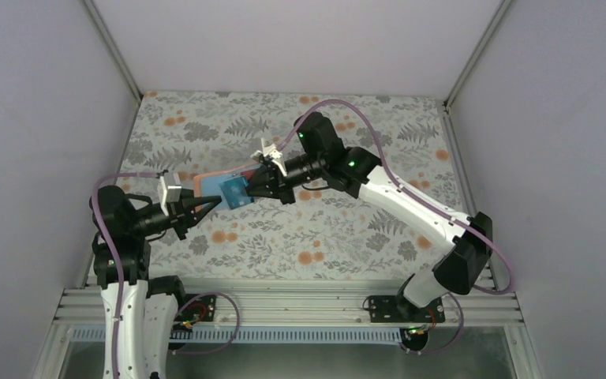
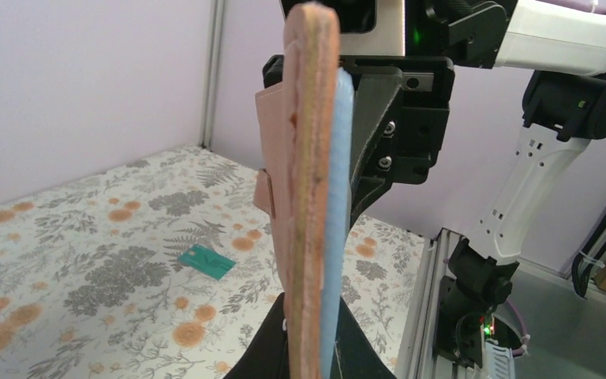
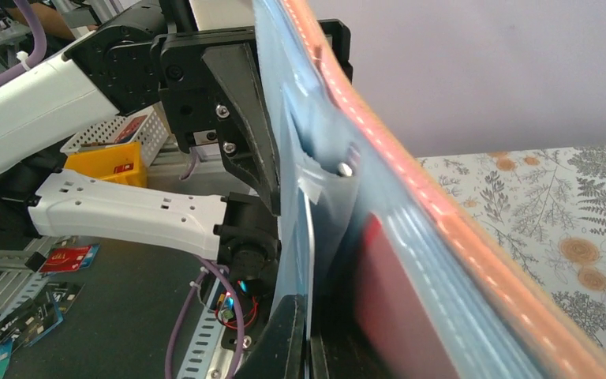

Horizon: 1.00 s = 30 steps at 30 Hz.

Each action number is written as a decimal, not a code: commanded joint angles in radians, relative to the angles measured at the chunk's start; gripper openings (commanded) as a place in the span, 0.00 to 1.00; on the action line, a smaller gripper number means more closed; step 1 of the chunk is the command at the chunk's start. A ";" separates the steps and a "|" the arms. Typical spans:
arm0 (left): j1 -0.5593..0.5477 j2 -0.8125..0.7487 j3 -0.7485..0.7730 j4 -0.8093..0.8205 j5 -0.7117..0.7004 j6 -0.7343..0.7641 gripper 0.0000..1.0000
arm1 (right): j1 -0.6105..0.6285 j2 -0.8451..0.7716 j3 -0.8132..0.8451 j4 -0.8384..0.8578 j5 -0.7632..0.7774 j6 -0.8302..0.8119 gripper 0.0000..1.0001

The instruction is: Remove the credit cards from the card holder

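The card holder (image 1: 215, 181) is held in the air between both grippers. In the left wrist view it stands edge on, reddish-brown outside (image 2: 309, 181) and light blue inside. My left gripper (image 2: 316, 320) is shut on its lower edge; it also shows in the top view (image 1: 205, 204). My right gripper (image 1: 254, 186) is shut on the blue card (image 1: 233, 192), which sticks out of the holder. In the right wrist view its fingers (image 3: 288, 339) pinch the card's thin edge (image 3: 308, 257). The red card (image 3: 394, 308) sits in a holder pocket. The teal card (image 2: 207, 261) lies flat on the table.
The table has a floral cloth (image 1: 300, 237) and is walled by white panels at the back and sides. A metal rail (image 1: 284, 308) with both arm bases runs along the near edge. Bins and clutter (image 3: 110, 158) lie off the table beyond the left arm.
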 commanded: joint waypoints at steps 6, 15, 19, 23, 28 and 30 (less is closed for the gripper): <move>0.013 -0.011 0.033 -0.025 0.023 0.022 0.02 | -0.131 -0.082 -0.022 0.008 -0.040 0.009 0.04; 0.012 -0.021 0.054 -0.020 -0.004 0.018 0.02 | -0.199 -0.124 -0.054 0.039 -0.106 0.043 0.04; 0.011 -0.023 0.057 -0.010 -0.026 0.007 0.02 | -0.220 -0.123 -0.064 0.021 -0.101 0.043 0.04; 0.013 -0.029 0.052 -0.019 -0.170 -0.029 0.02 | -0.311 -0.145 -0.087 0.034 -0.047 0.110 0.04; 0.029 -0.058 -0.049 0.046 -0.330 -0.168 0.02 | -0.447 -0.040 -0.032 -0.113 0.199 0.269 0.04; 0.029 -0.087 -0.103 0.101 -0.335 -0.237 0.03 | -0.458 0.021 -0.031 -0.165 0.234 0.297 0.04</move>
